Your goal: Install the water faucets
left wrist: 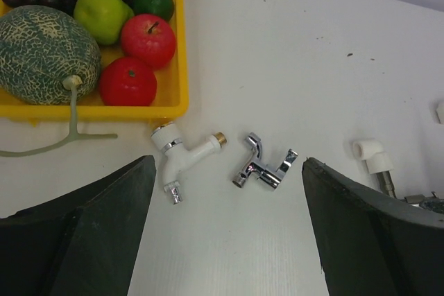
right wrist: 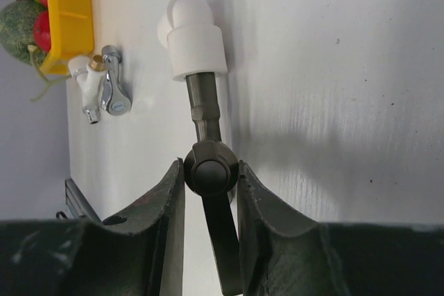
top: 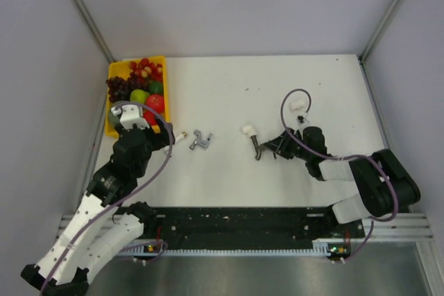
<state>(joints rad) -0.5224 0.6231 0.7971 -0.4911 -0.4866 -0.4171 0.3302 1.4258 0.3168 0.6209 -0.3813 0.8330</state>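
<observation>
My right gripper (right wrist: 211, 177) is shut on the round body of the dark grey faucet (right wrist: 208, 168), whose lever runs back between the fingers. Its stem sits in a white elbow fitting (right wrist: 193, 43) on the table; the pair also shows in the top view (top: 258, 148). The white-bodied faucet (left wrist: 182, 154) and the silvery faucet (left wrist: 263, 169) lie side by side on the table. My left gripper (left wrist: 227, 171) is open and empty just short of them, its fingers wide apart. In the top view the left gripper (top: 161, 132) is beside the white faucet (top: 180, 135) and the silvery one (top: 201, 141).
A yellow tray (left wrist: 139, 110) of toy fruit stands at the far left (top: 111, 119), close behind the left gripper. A loose white fitting (top: 298, 103) lies behind the right arm. Metal frame posts and grey walls bound the table on both sides.
</observation>
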